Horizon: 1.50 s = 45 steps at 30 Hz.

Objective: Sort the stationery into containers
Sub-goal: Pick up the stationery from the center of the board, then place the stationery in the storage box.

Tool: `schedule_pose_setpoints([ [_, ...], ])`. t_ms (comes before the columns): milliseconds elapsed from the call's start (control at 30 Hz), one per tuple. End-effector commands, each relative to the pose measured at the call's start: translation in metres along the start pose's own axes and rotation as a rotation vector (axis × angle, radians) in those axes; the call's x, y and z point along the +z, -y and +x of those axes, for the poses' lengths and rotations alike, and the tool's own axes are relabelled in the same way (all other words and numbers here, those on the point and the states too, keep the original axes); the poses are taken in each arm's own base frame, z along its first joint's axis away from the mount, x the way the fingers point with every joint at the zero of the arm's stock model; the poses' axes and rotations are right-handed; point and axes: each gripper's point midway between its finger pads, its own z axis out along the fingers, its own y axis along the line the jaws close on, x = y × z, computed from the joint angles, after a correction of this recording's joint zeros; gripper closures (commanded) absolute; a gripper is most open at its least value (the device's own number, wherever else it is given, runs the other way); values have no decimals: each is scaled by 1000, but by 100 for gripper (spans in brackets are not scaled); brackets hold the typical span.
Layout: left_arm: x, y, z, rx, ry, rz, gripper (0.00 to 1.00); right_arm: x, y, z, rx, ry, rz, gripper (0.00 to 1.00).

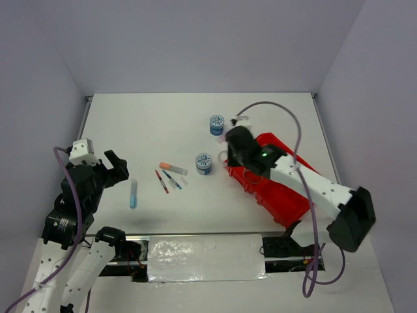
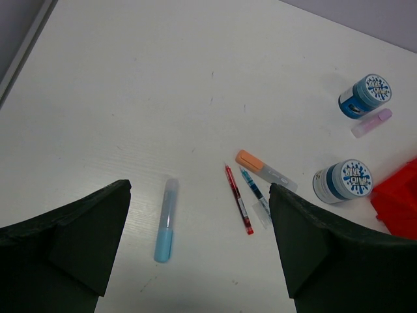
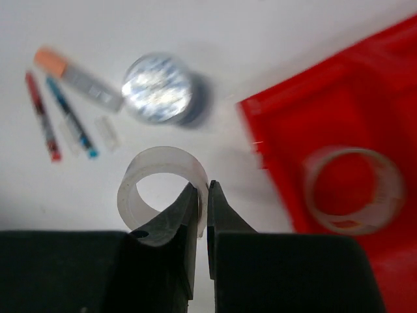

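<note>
White table [image 1: 163,124] spreads out beneath my right claw [image 3: 202,190], pale walls [image 1: 195,39] stand beyond it, shiny sheet [image 1: 205,257] well behind it at the near edge.

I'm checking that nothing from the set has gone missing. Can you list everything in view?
tray: one, red, right of table
tape ring: one, clear, pinched in right gripper beside the tray
second tape ring: one, clear, inside the tray
lidded jars: two, blue and white, left of the tray
stick: one, pink, beside the far jar
marker: one, orange cap, mid-table
red pen, blue pen: one each, side by side next to the marker
light blue pen: one, apart to the left
small clear pieces: two, by the blue pen
table: one, white, under everything
left gripper: open, empty, left side
right gripper: shut on the tape ring
</note>
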Motion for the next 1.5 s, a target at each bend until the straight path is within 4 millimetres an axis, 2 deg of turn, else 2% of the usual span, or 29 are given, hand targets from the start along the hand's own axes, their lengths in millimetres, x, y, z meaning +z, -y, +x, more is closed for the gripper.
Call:
schedule_pose_setpoints([
  [0,0,3,-9,-2,42,15,1,-17,80,-9,94,37,176,96],
  [33,1,3,-9,1,39,14,1,-22,94,-13,117,47,200,96],
  [67,1,3,-9,0,40,14,1,-23,118,-12,139,31,258,96],
  [100,1,3,-9,1,39,14,1,-24,128,-12,148,27,279,96],
  [300,2,3,-8,1,34,11,1,-15,164,-2,190,-4,297,94],
  [600,3,5,-7,5,27,17,1,18,166,31,189,-102,260,92],
  [900,4,5,-7,7,23,15,1,38,169,45,170,-158,274,91],
  [1367,4,5,-6,8,23,16,1,33,174,50,170,-168,296,84],
  [1467,4,5,-7,9,24,17,1,31,174,51,164,-171,295,78],
])
